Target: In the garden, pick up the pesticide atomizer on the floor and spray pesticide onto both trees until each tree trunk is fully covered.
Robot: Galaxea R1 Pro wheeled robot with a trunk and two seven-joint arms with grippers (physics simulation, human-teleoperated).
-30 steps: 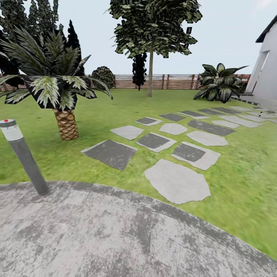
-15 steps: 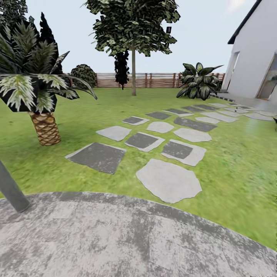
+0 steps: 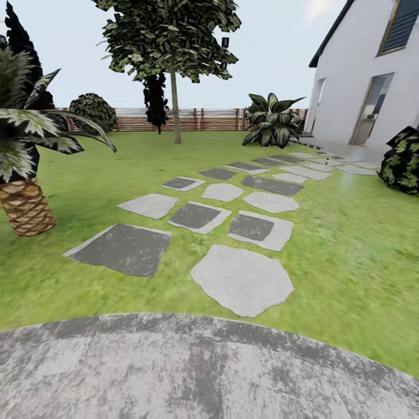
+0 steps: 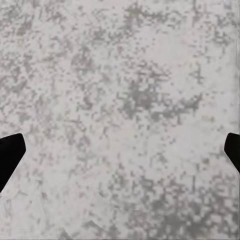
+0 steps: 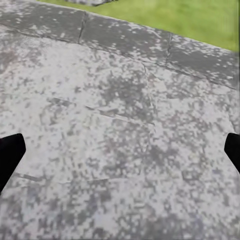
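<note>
Both end effectors, left (image 4: 120,150) and right (image 5: 120,150), point downward, fingers spread wide (nothing held).

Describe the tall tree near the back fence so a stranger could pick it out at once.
Follow the stepping-stone path across the lawn toward the brown slatted fence. Just before the fence stands a tree with a slim, bare, straight trunk and a high, wide canopy. Unlike the squat palm and the low broad-leaved plant, it rises far above the fence.
</note>
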